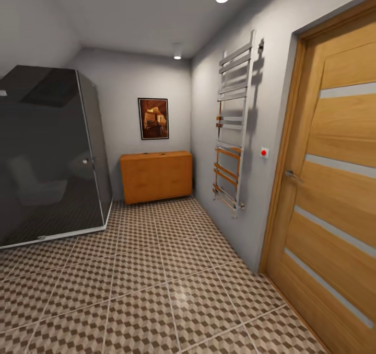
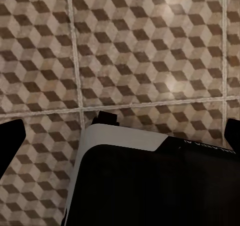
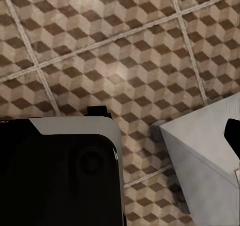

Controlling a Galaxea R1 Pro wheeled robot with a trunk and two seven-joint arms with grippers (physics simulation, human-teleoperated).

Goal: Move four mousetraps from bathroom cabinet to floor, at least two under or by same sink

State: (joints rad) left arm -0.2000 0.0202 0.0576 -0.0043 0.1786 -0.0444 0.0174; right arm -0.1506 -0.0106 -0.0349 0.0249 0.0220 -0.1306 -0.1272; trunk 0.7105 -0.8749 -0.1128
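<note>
Approach stage, judged from the layout: the robot stands on the bathroom floor (image 1: 156, 291) facing the cabinet (image 1: 155, 176), an orange-brown unit against the far wall below a framed picture (image 1: 153, 118); no mousetraps can be made out clearly at this range, but they are presumably the small dark items on top of it; the next move calls for driving forward across the tiles until the cabinet front comes within arm's reach; a dark glass shower enclosure (image 1: 49, 155) stands to the left, a chrome towel rail (image 1: 232, 129) and a wooden door (image 1: 334, 186) line the right wall; both wrist views look down on cube-patterned tiles with pale grout, past parts of the robot's body; whether either gripper is open or closed cannot be told.
</note>
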